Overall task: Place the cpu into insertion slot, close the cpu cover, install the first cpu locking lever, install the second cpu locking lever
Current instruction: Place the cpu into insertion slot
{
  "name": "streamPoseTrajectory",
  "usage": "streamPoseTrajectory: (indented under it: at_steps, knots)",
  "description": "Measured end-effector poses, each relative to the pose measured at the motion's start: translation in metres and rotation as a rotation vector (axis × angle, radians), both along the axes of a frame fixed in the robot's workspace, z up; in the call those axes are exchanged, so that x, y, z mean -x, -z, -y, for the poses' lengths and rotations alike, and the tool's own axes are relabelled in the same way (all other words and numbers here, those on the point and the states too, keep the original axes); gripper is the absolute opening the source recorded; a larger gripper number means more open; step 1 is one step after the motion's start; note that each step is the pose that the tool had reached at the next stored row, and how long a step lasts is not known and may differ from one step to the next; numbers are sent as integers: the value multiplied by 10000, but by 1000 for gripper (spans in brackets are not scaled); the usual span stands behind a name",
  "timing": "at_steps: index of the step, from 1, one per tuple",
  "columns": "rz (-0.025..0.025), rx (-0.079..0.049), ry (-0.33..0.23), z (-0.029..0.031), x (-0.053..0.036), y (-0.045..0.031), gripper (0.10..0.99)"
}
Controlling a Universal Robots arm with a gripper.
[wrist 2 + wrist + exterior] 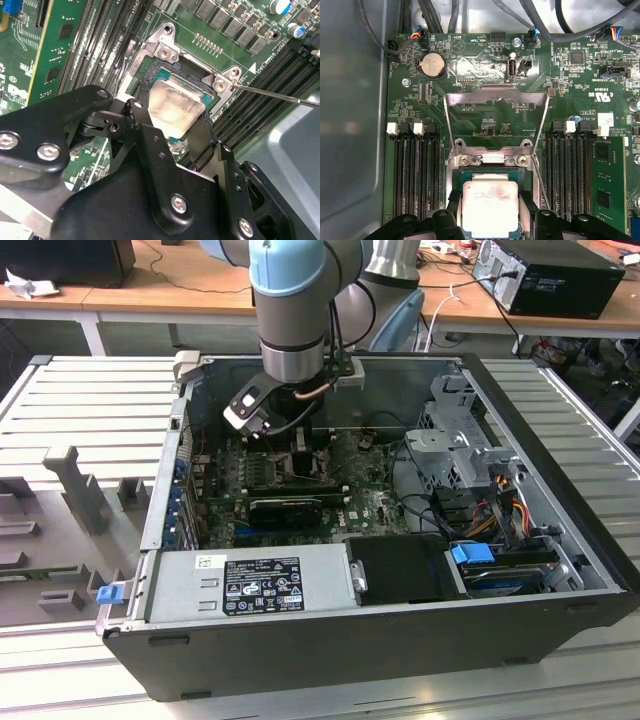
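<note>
Clamping the cpu (490,206) by two edges at the insertion slot (485,175), the gripper (172,122) could seat it crooked if skewed.

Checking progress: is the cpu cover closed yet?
No, in the first wrist view the cover stands swung open and the cpu lies bare.

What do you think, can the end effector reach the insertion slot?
Probably yes: the cpu cover stands open, and the end effector holds the cpu right over the insertion slot.
</note>
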State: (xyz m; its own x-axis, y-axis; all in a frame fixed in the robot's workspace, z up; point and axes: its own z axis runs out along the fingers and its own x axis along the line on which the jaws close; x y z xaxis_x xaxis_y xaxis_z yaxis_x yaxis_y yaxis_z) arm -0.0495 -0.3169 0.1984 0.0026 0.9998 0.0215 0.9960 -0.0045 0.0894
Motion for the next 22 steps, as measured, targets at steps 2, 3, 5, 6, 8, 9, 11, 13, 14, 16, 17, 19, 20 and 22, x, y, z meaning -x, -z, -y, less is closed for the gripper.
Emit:
streamPoseTrajectory:
  at_steps: [2, 3, 5, 6, 8, 9, 11, 13, 14, 16, 17, 19, 20, 22]
  knots:
    - [-2, 3, 2, 1, 1, 4, 541]
    - [-1, 2, 3, 0, 1, 5, 541]
    - [3, -8, 56, 5, 1, 6, 541]
    - [3, -7, 95, 8, 0, 6, 541]
    - [2, -7, 160, 10, 0, 6, 541]
    - [1, -5, 166, 10, 1, 6, 541]
    - [2, -5, 167, 11, 1, 7, 541]
    - [1, -4, 168, 11, 1, 7, 541]
    - [2, -5, 168, 11, 1, 7, 541]
    - [4, -8, 168, 10, 0, 9, 549]
    - [3, -8, 168, 10, 0, 9, 549]
    - [2, -6, 168, 10, 1, 7, 616]
    - [2, -6, 126, 20, 1, 7, 616]
    - [1, -6, -135, 21, 0, 6, 537]
